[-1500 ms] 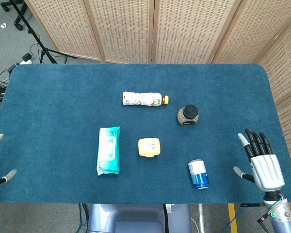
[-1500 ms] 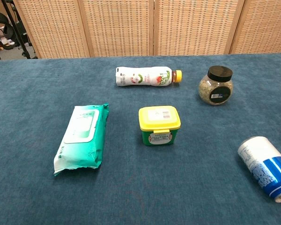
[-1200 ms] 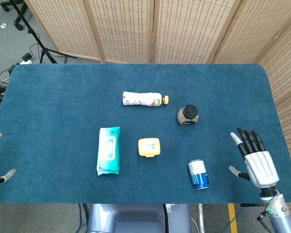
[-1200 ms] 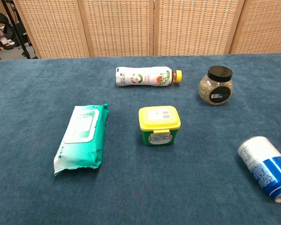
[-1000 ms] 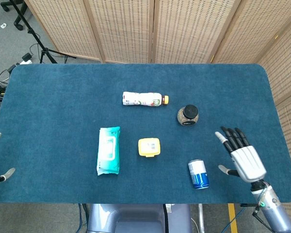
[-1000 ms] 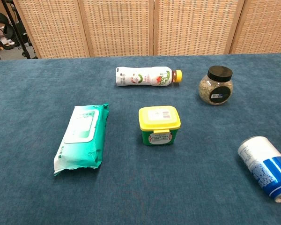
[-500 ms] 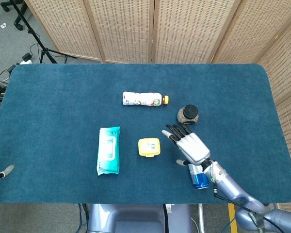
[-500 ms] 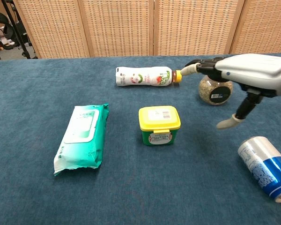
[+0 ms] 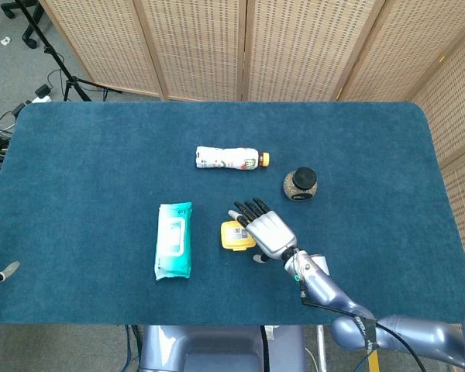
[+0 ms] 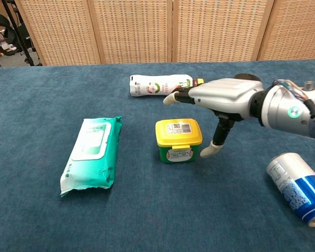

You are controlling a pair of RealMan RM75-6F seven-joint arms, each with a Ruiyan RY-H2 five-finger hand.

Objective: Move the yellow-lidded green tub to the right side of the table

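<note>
Nearest, a blue can [image 10: 296, 188] lies on its side on the surface [image 9: 77, 155]. At mid-surface the right hand [image 10: 220, 100] hovers spread wide and empty over the green tub [image 10: 179, 140], thumb down beside it, apparently poised to grasp. Beyond stand a seed-filled jar [image 9: 300, 184] and a lying bottle [image 9: 229, 158].

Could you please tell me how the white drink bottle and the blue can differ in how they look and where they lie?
The white drink bottle is slim with a yellow cap and lies at the far middle; the blue can is stubbier, blue and white, and lies near the front right. Both lie on their sides on the table.
</note>
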